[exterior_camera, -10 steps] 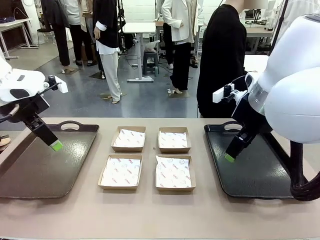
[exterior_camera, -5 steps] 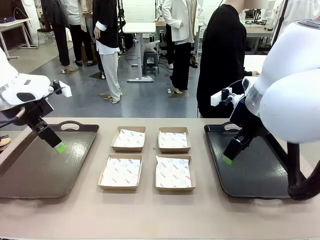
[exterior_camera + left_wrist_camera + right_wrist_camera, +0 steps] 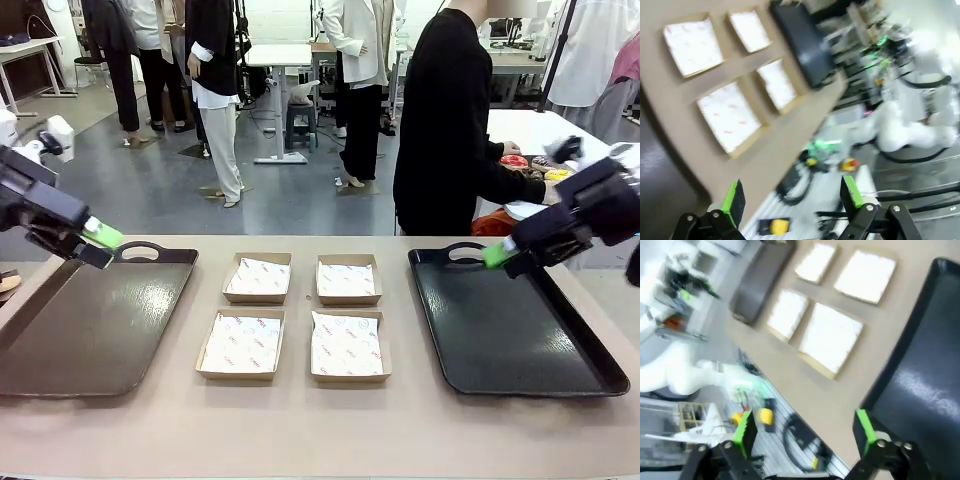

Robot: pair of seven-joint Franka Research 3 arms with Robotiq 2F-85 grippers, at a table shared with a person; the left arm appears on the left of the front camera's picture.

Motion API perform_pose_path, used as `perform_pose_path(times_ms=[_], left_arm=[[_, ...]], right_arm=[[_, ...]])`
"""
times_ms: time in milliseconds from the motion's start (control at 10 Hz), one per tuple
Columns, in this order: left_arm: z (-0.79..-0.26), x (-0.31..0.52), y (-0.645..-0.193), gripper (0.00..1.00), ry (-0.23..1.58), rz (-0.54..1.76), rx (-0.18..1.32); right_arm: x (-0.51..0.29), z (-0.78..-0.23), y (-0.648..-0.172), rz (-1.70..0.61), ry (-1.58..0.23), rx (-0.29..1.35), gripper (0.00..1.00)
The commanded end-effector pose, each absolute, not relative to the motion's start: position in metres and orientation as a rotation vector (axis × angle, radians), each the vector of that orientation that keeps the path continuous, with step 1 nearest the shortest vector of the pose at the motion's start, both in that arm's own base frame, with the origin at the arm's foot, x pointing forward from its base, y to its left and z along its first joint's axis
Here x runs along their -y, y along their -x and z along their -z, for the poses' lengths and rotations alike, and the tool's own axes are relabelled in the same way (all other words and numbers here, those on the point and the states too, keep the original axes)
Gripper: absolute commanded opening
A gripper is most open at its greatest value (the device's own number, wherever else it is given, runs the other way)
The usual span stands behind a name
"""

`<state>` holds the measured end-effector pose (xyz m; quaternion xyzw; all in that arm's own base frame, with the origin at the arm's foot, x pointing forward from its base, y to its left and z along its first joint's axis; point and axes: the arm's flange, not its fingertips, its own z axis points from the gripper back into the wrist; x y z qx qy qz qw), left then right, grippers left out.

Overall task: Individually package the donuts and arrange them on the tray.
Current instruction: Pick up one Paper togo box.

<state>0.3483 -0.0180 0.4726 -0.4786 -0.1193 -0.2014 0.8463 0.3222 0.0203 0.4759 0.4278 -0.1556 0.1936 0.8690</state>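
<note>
Small and far off, a red donut (image 3: 513, 160) and a yellow donut (image 3: 557, 174) lie on a side table behind the right tray, where a person in black reaches with one hand (image 3: 512, 149). My left gripper (image 3: 100, 240) hovers open over the far left corner of the brown tray (image 3: 90, 340). My right gripper (image 3: 498, 254) hangs open above the back edge of the black tray (image 3: 520, 340). In the left wrist view the left gripper (image 3: 791, 195) holds nothing. The right gripper (image 3: 805, 432) is likewise bare between its green pads in the right wrist view.
Several shallow cardboard boxes (image 3: 241, 343) with white paper liners sit in a two-by-two block between the trays; they also show as boxes (image 3: 729, 115) and boxes (image 3: 830, 337) in the wrist views. Bare table runs along the near edge. People stand in the background.
Both arms have lifted and swung outward: the left gripper up above the far left corner of the brown tray, the right gripper up and right, uncovering the side table with donuts.
</note>
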Motion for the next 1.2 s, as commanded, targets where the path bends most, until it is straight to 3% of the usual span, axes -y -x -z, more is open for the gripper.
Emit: perform_pose_path(times_ms=[0,300,1100], left_arm=[[-0.456,-0.020,-0.356,1.00,1.311,0.186,0.208],[-0.438,-0.079,-0.351,1.00,1.414,0.050,0.203],[-0.417,-0.151,-0.321,1.00,1.269,-0.095,0.239]], right_arm=[[0.008,-0.433,-0.300,-0.230,-1.276,0.301,1.00],[0.060,-0.410,-0.294,-0.206,-1.324,0.261,1.00],[0.116,-0.401,-0.267,-0.064,-1.286,0.328,1.00]])
